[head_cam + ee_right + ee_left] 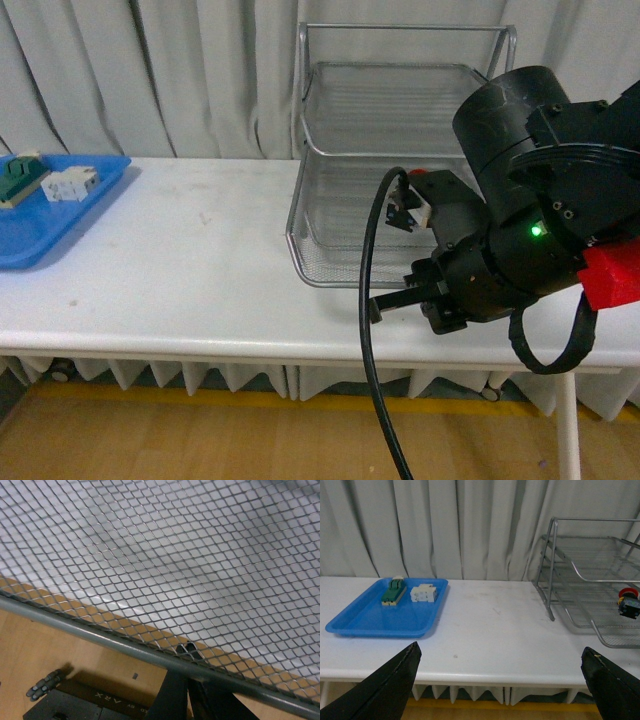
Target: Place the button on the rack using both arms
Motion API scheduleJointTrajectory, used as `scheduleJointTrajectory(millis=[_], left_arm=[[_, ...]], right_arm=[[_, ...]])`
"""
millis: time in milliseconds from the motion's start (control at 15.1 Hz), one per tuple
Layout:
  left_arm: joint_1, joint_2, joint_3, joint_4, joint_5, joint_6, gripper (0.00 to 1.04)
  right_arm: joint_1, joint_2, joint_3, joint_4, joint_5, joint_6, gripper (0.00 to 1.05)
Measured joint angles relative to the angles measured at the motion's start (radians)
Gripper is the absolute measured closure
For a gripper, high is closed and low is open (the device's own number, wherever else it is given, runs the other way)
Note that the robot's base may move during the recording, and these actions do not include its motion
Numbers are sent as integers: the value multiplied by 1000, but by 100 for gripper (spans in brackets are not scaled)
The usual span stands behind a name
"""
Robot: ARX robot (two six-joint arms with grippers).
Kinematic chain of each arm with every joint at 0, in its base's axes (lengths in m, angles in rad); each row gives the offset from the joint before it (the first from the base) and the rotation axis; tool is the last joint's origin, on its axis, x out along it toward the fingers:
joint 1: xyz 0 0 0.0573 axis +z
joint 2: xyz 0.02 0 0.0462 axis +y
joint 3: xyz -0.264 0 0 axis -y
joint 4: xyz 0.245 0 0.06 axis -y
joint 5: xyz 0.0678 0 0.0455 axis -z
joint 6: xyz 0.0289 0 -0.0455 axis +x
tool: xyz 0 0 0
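In the left wrist view we see the button [628, 601], red cap up and black body below, sitting in a lower tray of the rack [555, 575] well back from its front rim. Our left gripper [501, 680] stands spread wide, its two dark fingertips [390, 687] at the lower corners of that view, well above the height of the white table [490, 625] and well apart from the button, which lies off toward the rack side. The blue tray [375, 617] holds a green-and-cream switch block [393, 590] and a white breaker [423, 593] side by side. In the front view our right arm [530, 220] looms at the rack's front right corner; its jaws are shut. The right wrist view looks through rack mesh [165, 565] at close range.
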Motion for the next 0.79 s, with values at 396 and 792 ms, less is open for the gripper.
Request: scheduleJointTrajectory(millis=[396,792], left_arm=[[0,0,0,0,0,0,7],[0,0,0,0,0,0,7]], right_arm=[[-51,99,201,-12,18,-40,103],[-119,249,484,-56,133,-68,103]])
